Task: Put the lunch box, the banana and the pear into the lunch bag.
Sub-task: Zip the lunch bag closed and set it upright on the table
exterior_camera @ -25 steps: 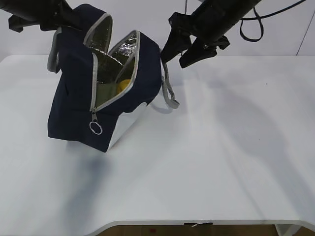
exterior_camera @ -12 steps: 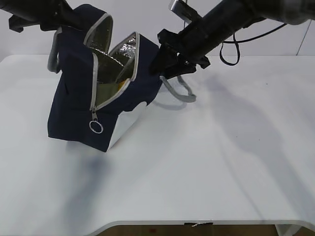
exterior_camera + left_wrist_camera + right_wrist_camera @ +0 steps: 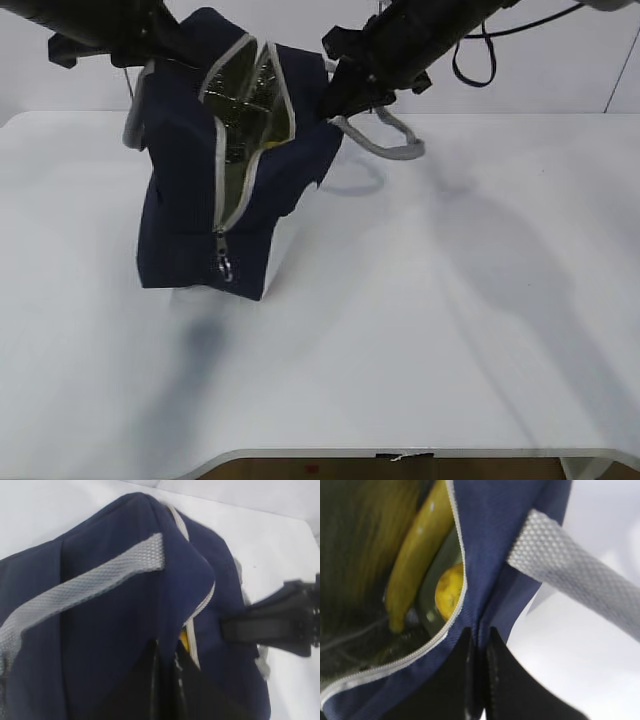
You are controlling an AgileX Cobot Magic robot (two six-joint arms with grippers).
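The navy lunch bag [image 3: 200, 190] stands on the white table, held up by its top on both sides. My left gripper [image 3: 172, 42] is shut on the fabric of the far left rim [image 3: 125, 630]. My right gripper [image 3: 479, 632] is shut on the blue rim beside the zipper at the right end [image 3: 335, 98]. Inside, in the right wrist view, the banana [image 3: 415, 550] lies along the foil lining with the pear [image 3: 451, 591] beside it. A speck of yellow [image 3: 184, 639] shows through the opening in the left wrist view. I cannot make out the lunch box.
A grey handle [image 3: 398, 142] hangs loose off the bag's right side, past my right gripper. The zipper pull [image 3: 226, 266] dangles at the bag's front. The white table [image 3: 450, 320] spreads to the right and front of the bag.
My right gripper came in from the right and shut on the bag's right rim. The bag has been pulled more upright and a little to the right, and its opening has narrowed.
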